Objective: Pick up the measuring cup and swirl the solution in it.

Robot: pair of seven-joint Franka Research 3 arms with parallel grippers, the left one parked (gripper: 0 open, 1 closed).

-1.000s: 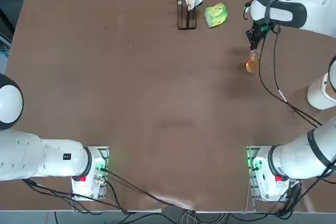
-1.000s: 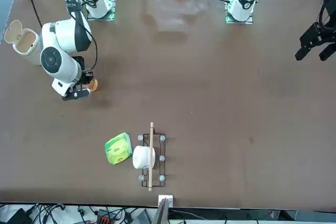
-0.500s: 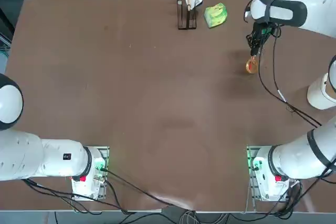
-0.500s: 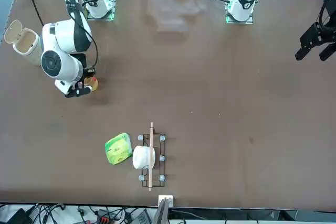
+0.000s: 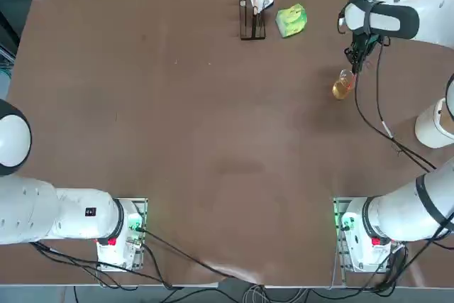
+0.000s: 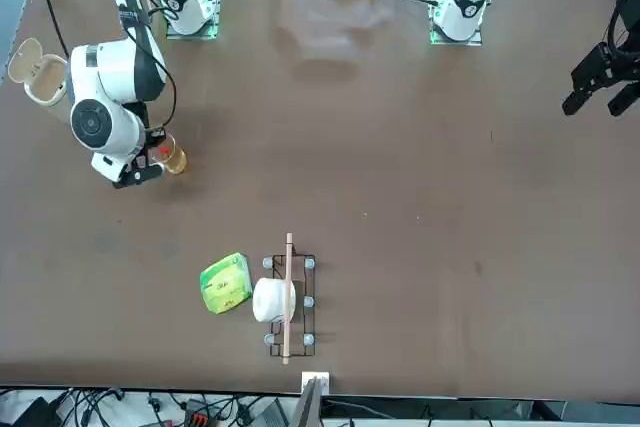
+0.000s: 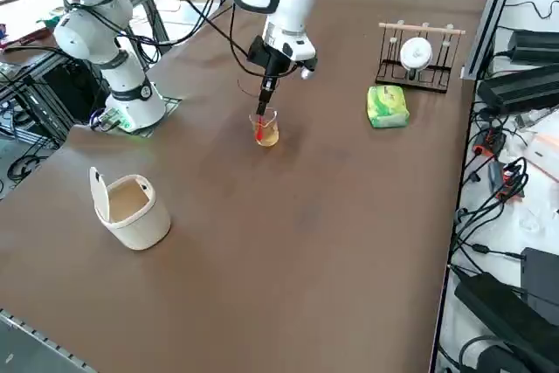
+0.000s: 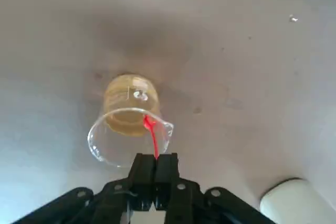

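Note:
The measuring cup [image 8: 128,129] is a small clear glass vessel with the orange-amber solution [image 8: 128,106] in its bottom. My right gripper [image 8: 155,163] is shut on a thin red stick that runs down into the glass. The cup [image 5: 342,88] stands under the gripper [image 5: 352,69] at the far right of the table, on the brown surface, with its shadow beside it. From across the table the cup [image 6: 173,159] shows beside the gripper [image 6: 155,152], and in the right side view the cup [image 7: 266,129] stands below the gripper [image 7: 262,113].
A white lidded cup [image 5: 433,124] stands near the right edge, nearer the arm bases than the measuring cup. A green and yellow lump [image 5: 291,20] and a wire rack [image 5: 252,5] holding a white cup sit at the far edge. Cables trail from the arm.
The gripper and wrist have shifted slightly toward the right edge. The measuring cup stays standing on the table while the gripper moves the red stick in it.

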